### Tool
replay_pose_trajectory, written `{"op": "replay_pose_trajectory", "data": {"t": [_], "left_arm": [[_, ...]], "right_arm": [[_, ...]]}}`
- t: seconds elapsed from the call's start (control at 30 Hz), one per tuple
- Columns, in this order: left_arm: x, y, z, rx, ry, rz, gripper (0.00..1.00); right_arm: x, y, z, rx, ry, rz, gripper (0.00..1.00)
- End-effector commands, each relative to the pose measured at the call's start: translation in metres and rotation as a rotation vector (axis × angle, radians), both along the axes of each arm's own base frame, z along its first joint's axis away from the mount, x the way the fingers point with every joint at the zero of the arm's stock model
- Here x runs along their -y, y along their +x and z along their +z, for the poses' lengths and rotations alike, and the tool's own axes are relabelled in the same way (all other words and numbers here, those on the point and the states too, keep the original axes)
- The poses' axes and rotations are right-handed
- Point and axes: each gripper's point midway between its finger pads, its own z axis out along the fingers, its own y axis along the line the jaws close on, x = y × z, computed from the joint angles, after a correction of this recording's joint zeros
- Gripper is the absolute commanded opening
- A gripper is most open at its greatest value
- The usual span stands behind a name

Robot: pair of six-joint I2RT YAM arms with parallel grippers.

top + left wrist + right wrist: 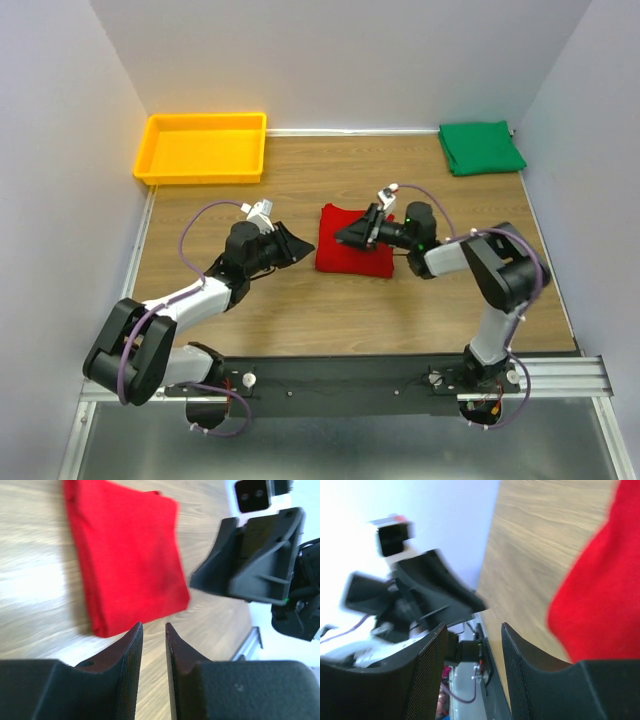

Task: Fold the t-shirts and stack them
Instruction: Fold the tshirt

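The folded bright red cloth tee (pixel 353 242) lies at the middle of the wooden table (pixel 300 320) and the folded green cloth tee (pixel 481 147) at its far right corner, not yet stacked, while the left gripper (pixel 152 626) and right gripper (pixel 472 627) hang parted and empty.

I watch from a top camera fixed above and behind the arm bases, looking down from well back on the whole table (pixel 400 300). The left wrist camera rides low behind its own fingers (pixel 120 680), facing across the wood, close on the red t-shirt (pixel 130 555) with the right arm (pixel 260 555) beyond. The right wrist camera looks the opposite way, past its fingers (pixel 425 680), toward the left arm (pixel 420 595). All three views share that shirt.
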Motion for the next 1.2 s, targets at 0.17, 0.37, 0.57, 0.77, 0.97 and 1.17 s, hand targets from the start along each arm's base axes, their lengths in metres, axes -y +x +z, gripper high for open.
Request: {"op": "replay_pose_trajectory", "data": {"t": [0.17,0.37,0.57,0.77,0.97,1.17], "left_arm": [[-0.005,0.013,-0.017,-0.032,0.085,0.031,0.33],[0.019,0.019,-0.022,-0.048,0.098,-0.032,0.33],[0.032,0.036,-0.035,-0.078,0.116,-0.050,0.29],[0.038,0.042,-0.073,-0.165,0.139,-0.065,0.24],[0.030,0.032,-0.108,-0.260,0.144,-0.048,0.23],[0.024,0.029,-0.094,-0.251,0.103,-0.032,0.27]], "right_arm": [[-0.006,-0.010,-0.155,-0.423,-0.209,-0.122,0.51],[-0.010,0.012,-0.094,-0.251,-0.172,-0.103,0.51],[0.012,0.069,-0.039,-0.100,-0.252,-0.207,0.52],[0.066,0.107,-0.065,-0.141,-0.280,-0.296,0.52],[0.105,0.113,-0.134,-0.277,-0.317,-0.317,0.51],[0.117,0.116,-0.118,-0.225,-0.297,-0.296,0.51]]}}
